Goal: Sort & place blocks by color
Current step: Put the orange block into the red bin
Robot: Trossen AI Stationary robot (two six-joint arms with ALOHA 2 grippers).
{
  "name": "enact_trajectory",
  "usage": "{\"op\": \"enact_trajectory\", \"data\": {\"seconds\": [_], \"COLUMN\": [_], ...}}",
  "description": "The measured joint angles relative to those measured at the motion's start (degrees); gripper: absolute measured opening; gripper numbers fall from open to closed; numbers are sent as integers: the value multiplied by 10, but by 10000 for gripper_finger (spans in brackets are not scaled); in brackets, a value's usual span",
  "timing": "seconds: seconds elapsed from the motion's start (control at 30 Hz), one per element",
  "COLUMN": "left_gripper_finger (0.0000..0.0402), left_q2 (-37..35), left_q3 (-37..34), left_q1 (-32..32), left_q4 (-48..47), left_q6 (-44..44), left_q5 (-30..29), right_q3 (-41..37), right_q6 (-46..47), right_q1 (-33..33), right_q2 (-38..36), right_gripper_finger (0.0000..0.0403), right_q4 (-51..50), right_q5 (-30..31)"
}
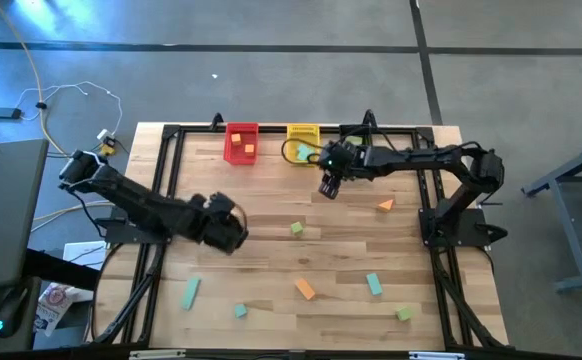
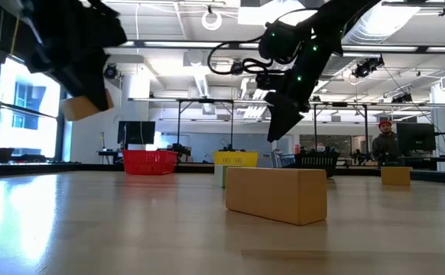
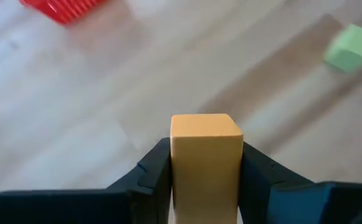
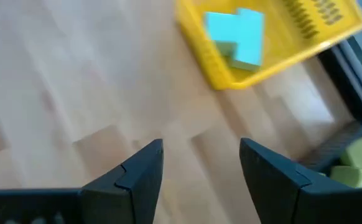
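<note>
Two dark grippers are working over the pale wooden table (image 1: 271, 265). Along its near edge, several small foam blocks are lying loose: a teal bar (image 1: 190, 291), a teal cube (image 1: 240, 311), an orange bar (image 1: 304, 289), a second teal bar (image 1: 373, 284) and a light green cube (image 1: 403, 314). Farther in, the left gripper (image 3: 206, 171) is hanging above the left-centre of the table, its fingers clamping both sides of an orange foam block (image 3: 206, 155), which is sitting upright between them and clear of the wood. Just beside it, toward the middle, another light green cube (image 1: 296, 229) is lying free, and an orange wedge-like block (image 1: 385, 206) is resting over on the right. Beyond these, the right gripper (image 4: 201, 165) is hovering near the far edge with its fingers spread apart and nothing between them, close to the yellow slatted plastic bin (image 4: 274, 53), which is holding teal blocks (image 4: 237, 34). To the left of that bin, the red slatted plastic bin (image 1: 241, 142) is holding orange blocks. Behind the table, in the low view, a large room with bright ceiling lights is showing, and a person in a red cap (image 2: 385, 136) is sitting at the far right.
</note>
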Motion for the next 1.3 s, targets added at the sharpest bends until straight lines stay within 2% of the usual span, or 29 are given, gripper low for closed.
{"op": "enact_trajectory", "data": {"seconds": [0.4, 0.53, 0.73, 1.03, 1.3], "left_gripper_finger": [107, 107, 107, 108, 110], "left_q2": [-8, -8, -8, -7, -6], "left_q3": [0, 0, 0, 0, 0], "left_q1": [223, 281, 360, 457, 526], "left_q4": [30, 79, 175, 310, 345], "left_q6": [265, 343, 453, 582, 612], "left_q5": [-16, -14, 28, 61, 118], "right_q3": [0, 0, 0, 0, 0], "right_q6": [85, 128, 208, 334, 464], "right_q1": [101, 128, 168, 234, 299], "right_q2": [0, 0, 0, 0, 0], "right_gripper_finger": [199, 199, 199, 199, 199], "right_q4": [-36, -69, -135, -235, -273], "right_q5": [1, 2, 24, 31, -4]}}
